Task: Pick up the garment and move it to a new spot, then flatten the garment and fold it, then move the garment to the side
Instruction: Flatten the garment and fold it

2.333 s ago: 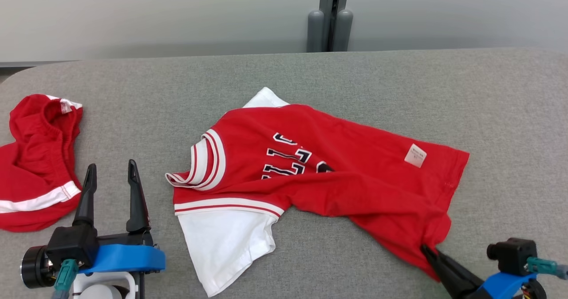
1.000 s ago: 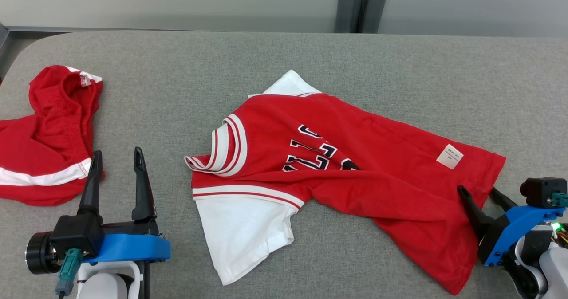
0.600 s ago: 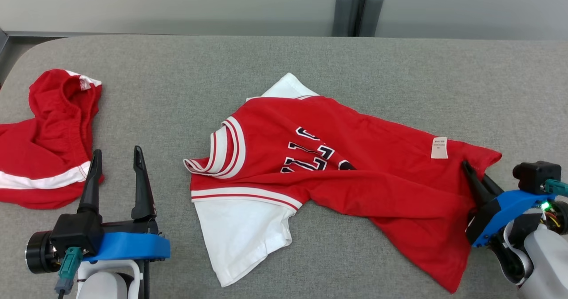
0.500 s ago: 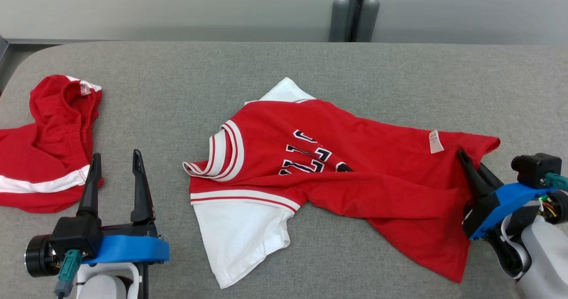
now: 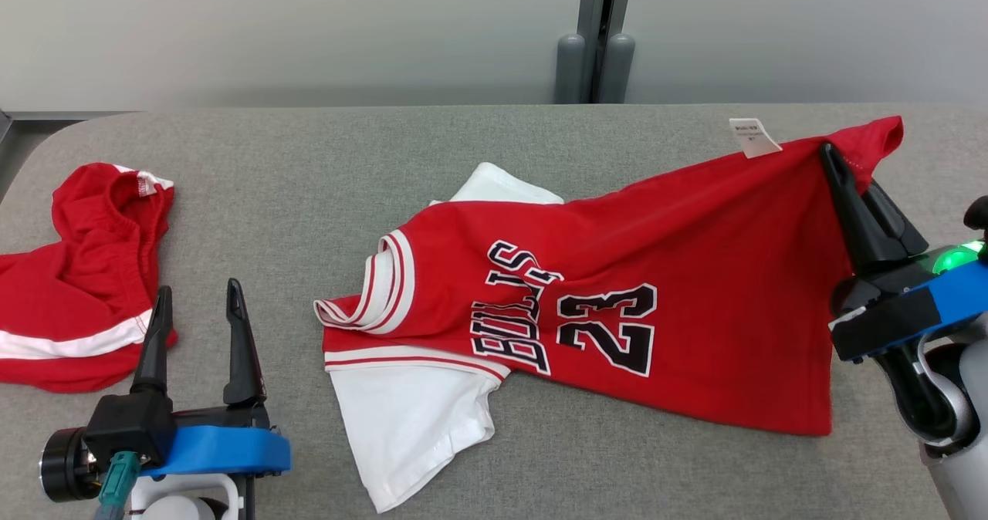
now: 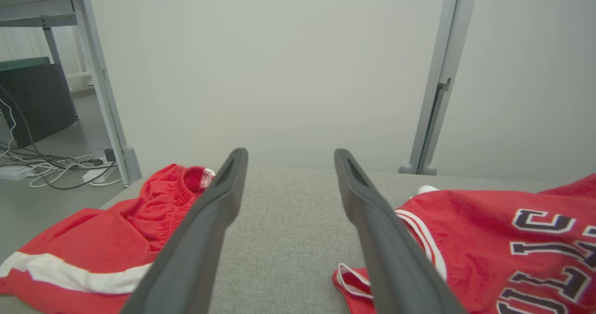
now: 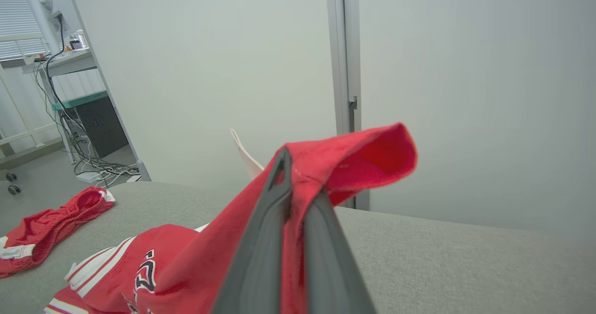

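The right gripper (image 5: 837,161) was pinched shut on the shirt (image 5: 633,258)'s hem corner, held up off the surface (image 5: 309,165). The rest trailed left, collar end lying near the wide-open, empty left gripper (image 5: 197,296).

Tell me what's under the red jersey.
The grey table lies beneath the red jersey; a white sleeve pokes out from under its far edge. The rest of that sleeve is covered, as is anything beneath the end held up by the right gripper.

A grey fabric surface (image 5: 309,165) stands before pale wall panels (image 5: 270,26) joined by a grey post (image 5: 590,11); cables (image 6: 46,169) lie on the floor (image 6: 28,207) nearby.
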`<state>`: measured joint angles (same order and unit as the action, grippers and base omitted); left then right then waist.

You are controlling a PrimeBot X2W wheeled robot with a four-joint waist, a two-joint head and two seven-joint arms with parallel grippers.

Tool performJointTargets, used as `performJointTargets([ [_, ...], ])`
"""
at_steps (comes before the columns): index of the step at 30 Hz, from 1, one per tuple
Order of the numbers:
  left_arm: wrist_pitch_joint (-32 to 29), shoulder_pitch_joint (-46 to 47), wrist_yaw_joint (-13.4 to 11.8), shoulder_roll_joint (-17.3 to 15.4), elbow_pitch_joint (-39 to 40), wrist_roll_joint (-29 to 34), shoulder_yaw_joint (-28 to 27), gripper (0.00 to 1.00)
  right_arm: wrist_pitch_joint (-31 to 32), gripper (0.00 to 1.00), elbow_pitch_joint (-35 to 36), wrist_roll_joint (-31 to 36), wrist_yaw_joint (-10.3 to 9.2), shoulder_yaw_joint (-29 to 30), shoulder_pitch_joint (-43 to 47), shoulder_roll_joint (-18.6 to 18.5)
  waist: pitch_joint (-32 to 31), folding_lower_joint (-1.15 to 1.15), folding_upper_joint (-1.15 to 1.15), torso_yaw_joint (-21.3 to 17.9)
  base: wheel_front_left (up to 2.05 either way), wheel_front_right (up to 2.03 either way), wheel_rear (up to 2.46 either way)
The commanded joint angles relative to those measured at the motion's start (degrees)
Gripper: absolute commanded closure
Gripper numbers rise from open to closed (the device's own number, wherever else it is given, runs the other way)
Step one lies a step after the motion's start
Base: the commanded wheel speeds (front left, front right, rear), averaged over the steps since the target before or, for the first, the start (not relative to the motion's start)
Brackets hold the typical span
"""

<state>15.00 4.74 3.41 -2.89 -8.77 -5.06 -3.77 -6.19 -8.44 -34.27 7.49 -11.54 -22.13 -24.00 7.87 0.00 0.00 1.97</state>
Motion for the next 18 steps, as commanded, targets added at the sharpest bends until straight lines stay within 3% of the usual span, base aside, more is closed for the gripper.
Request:
performJointTargets([
  [1,0.3,-0.6,0.0,0.0,0.2,0.0,-0.3,0.00,0.4,1.00,1.1,0.3,0.01,0.6,0.9,0.2,-0.1,0.00,0.00,0.0,0.00,0.00,0.00],
  [10,0.3,-1.4,-0.2,0.0,0.5,0.3,-0.3,0.00,7.1,1.00,16.2,2.6,0.01,8.3,6.3,3.8,-1.3,0.00,0.00,-0.1,0.00,0.00,0.00],
  [18,0.3,-1.4,0.1,0.0,0.5,0.2,0.0,0.00,10.7,1.00,19.6,4.7,0.01,10.0,8.8,6.7,-1.3,0.00,0.00,0.2,0.00,0.00,0.00],
])
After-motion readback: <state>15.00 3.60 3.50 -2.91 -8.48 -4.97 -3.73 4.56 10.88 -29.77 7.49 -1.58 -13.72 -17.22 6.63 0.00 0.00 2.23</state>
